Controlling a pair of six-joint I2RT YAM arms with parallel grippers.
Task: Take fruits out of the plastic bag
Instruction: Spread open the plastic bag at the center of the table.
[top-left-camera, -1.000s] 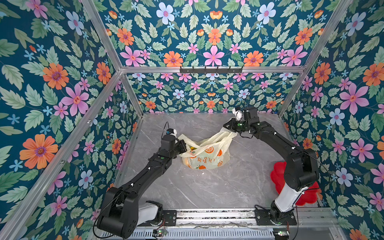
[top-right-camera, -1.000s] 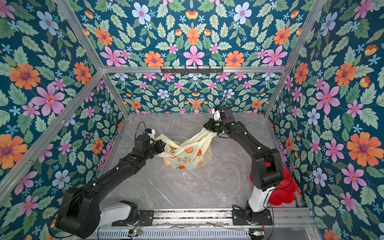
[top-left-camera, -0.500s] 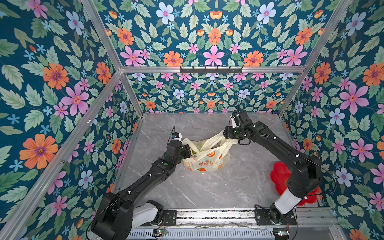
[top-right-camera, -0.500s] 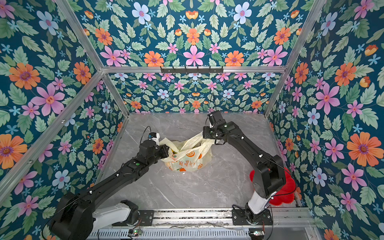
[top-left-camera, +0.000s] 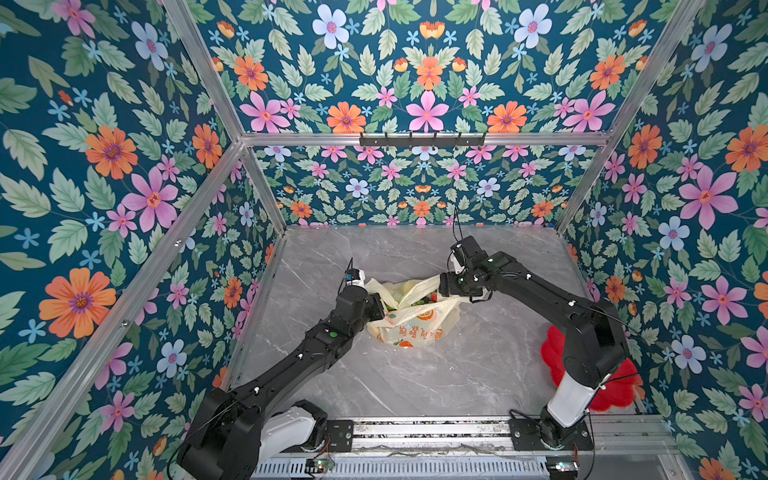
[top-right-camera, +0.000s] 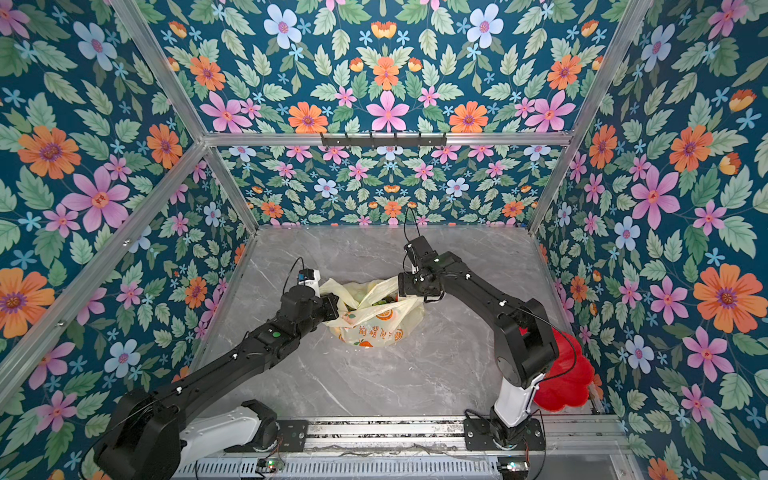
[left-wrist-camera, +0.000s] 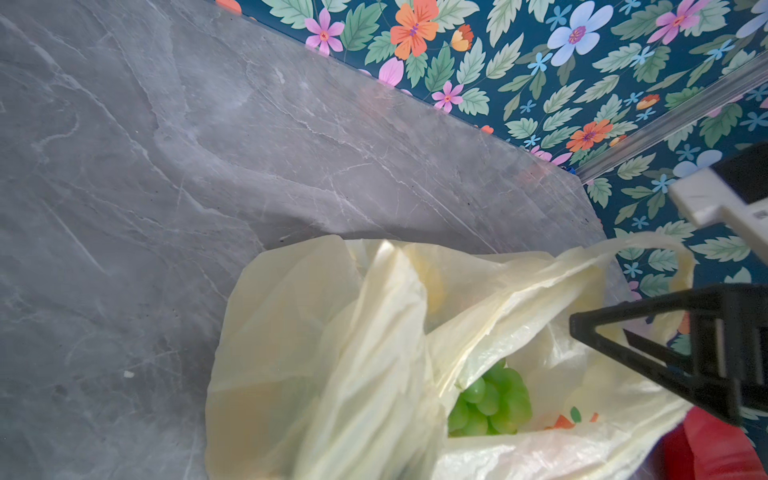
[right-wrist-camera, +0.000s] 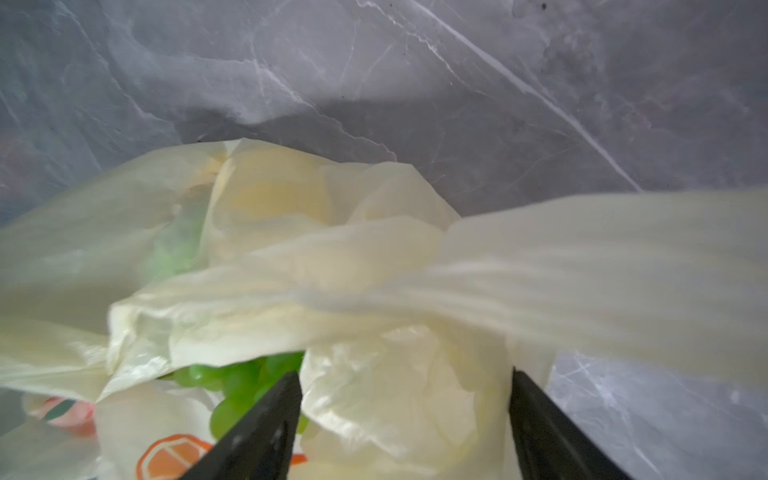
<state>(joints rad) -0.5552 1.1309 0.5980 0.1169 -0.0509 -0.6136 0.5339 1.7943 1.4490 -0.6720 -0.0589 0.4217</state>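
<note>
The plastic bag (top-left-camera: 415, 328) (top-right-camera: 374, 328) sits mid-table, its mouth held partly apart. My left gripper (top-left-camera: 376, 306) (top-right-camera: 330, 305) is shut on the plastic bag's left edge; a black jaw shows over the plastic in the left wrist view. My right gripper (top-left-camera: 446, 286) (top-right-camera: 402, 286) (right-wrist-camera: 404, 374) stands open at the right edge, with loose plastic lying between its fingers (right-wrist-camera: 266, 424). Of the fruits, a green grape bunch (left-wrist-camera: 490, 399) (right-wrist-camera: 232, 382) shows inside the mouth. A bit of red strawberry (top-left-camera: 433, 296) shows beside more green in a top view. Any other fruits are hidden by plastic.
A red flower-shaped plate (top-left-camera: 615, 386) (top-right-camera: 569, 382) lies at the right front, partly behind the right arm. Floral walls enclose the grey marble table (top-left-camera: 415, 382) on three sides. A metal rail (top-left-camera: 415, 428) runs along the front edge.
The right gripper has come down and in toward the bag and opened, letting the stretched handle go slack. The left gripper moved a little inward. The bag has slumped lower.
</note>
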